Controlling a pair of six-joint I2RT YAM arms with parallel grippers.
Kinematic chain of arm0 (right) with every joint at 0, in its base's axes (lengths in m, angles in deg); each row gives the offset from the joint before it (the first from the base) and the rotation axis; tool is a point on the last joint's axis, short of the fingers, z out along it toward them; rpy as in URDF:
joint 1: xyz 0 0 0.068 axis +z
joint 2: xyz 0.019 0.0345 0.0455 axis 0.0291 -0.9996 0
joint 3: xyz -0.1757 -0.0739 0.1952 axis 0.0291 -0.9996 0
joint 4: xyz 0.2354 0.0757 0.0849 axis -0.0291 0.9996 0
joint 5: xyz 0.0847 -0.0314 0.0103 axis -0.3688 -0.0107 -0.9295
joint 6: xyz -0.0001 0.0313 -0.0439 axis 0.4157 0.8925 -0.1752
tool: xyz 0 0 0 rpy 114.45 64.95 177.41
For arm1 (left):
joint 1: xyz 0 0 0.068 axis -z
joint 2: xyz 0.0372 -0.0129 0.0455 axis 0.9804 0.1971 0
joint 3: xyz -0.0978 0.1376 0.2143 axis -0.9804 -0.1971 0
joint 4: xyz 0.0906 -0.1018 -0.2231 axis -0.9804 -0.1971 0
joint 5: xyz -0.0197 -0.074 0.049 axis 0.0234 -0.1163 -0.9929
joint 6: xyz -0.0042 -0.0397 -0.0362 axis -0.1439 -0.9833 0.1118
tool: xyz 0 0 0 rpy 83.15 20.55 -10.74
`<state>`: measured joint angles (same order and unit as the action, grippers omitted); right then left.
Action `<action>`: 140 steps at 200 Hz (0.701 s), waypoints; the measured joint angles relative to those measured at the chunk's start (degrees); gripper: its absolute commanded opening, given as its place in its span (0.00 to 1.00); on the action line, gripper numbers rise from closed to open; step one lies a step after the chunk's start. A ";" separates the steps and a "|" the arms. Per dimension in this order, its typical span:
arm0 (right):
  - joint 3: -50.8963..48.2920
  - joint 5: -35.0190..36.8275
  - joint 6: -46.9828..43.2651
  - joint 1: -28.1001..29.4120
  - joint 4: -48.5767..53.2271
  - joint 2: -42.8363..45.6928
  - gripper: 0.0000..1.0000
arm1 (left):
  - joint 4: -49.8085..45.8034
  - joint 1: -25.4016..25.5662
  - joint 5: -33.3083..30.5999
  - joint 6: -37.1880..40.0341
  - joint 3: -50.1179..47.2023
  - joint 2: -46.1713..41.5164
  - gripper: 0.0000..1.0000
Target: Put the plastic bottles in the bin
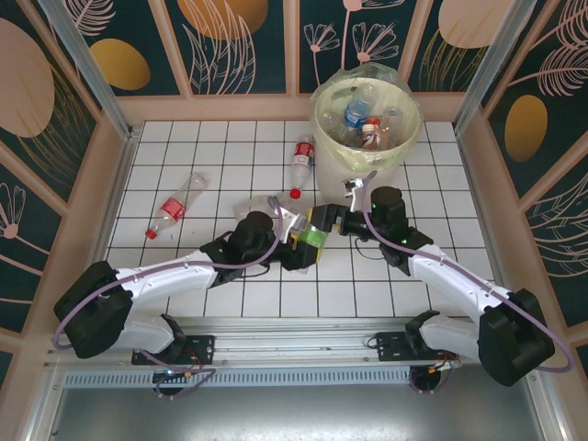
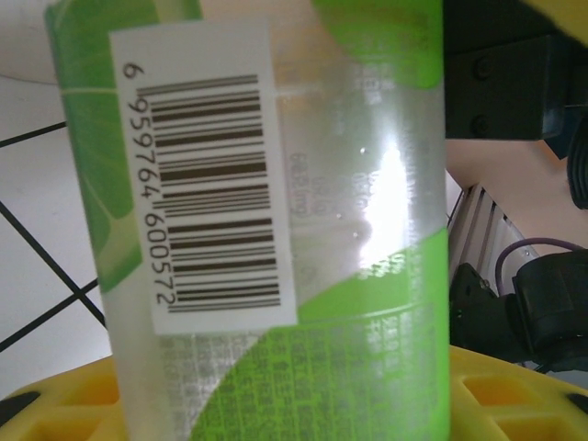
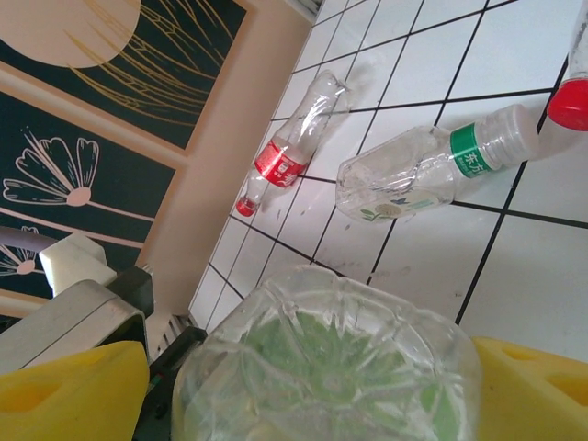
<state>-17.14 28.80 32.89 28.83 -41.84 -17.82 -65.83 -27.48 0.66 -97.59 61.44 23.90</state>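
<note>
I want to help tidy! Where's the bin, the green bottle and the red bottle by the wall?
bin (image 1: 333, 163): top view, back wall.
green bottle (image 2: 216, 193): left wrist view, barcode label.
red bottle (image 3: 278, 163): right wrist view, red label.

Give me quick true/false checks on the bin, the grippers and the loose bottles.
1. The bin already holds bottles. True.
2. The green-label bottle lies loose on the tiled table. False: it sits between the fingers of both the left gripper and the right gripper.
3. Two red-label bottles lie on the table outside the bin. True.
4. The bin is tipped on its side. False: it stands upright, mouth up.
</note>
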 measured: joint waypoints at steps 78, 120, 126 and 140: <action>1.62 4.42 1.20 1.40 1.16 -1.22 0.64 | 0.20 0.07 -1.40 0.20 0.17 0.00 0.63; 2.40 4.94 1.20 2.19 1.46 -1.18 0.61 | -0.22 0.20 -1.38 0.96 0.66 0.00 0.96; 2.80 5.03 1.11 2.21 1.88 -1.11 0.61 | -0.46 0.20 -1.40 1.18 0.74 0.00 0.98; 4.11 6.05 0.31 2.23 3.67 -0.48 0.61 | -1.07 0.24 -1.86 1.64 1.05 -0.09 0.99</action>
<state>-13.03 34.85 33.20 31.06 -38.17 -18.30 -66.90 -27.24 -1.20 -95.95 62.49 23.81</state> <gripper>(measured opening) 0.646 0.980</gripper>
